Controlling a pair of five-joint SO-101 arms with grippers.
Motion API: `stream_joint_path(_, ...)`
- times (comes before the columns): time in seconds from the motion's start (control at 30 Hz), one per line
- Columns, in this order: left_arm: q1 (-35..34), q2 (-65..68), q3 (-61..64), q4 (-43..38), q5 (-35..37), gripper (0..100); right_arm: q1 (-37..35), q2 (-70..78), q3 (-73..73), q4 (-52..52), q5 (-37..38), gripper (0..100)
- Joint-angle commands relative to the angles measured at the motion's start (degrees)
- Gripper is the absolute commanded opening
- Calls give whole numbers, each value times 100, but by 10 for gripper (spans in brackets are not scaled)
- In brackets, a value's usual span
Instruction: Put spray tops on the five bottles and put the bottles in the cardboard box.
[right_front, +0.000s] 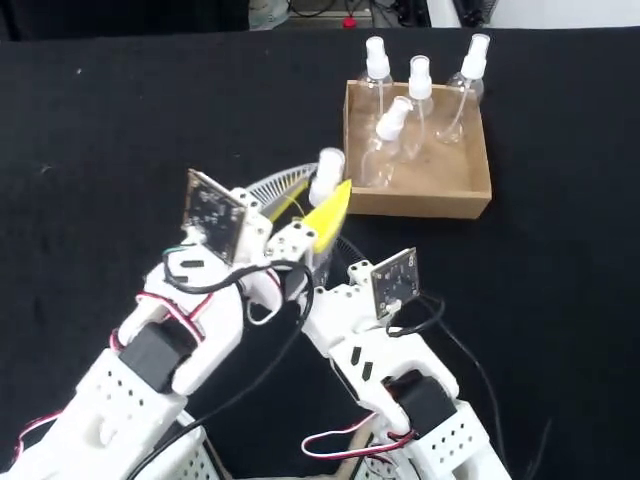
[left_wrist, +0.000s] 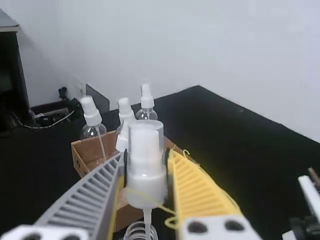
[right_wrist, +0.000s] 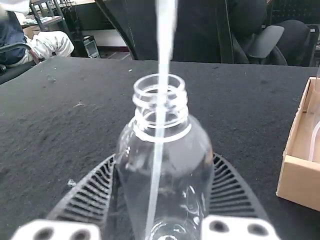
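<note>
Right wrist view: spray top's tube (right_wrist: 159, 100) inside bottle (right_wrist: 189, 160).

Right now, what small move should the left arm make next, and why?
Probably lower the spray top straight down: its tube already runs into the open bottle held by the right fingers, yet the cap is not seated.
</note>
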Motion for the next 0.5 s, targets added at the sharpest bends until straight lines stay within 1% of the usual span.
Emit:
stream_joint_path(0.0,75,-123,180,-26,-35,88,-26,-497,-22,-185,70,148)
stream_joint_path(0.33,75,-132,242,26,-35,88,-18,-497,-22,-185,70,148)
stream_joint_path(0.4,-31,-132,242,26,-26,89,-18,-497,-22,-185,70,148)
stream_joint_path(0.47,-145,-132,242,35,9,126,-18,-497,-22,-185,70,148)
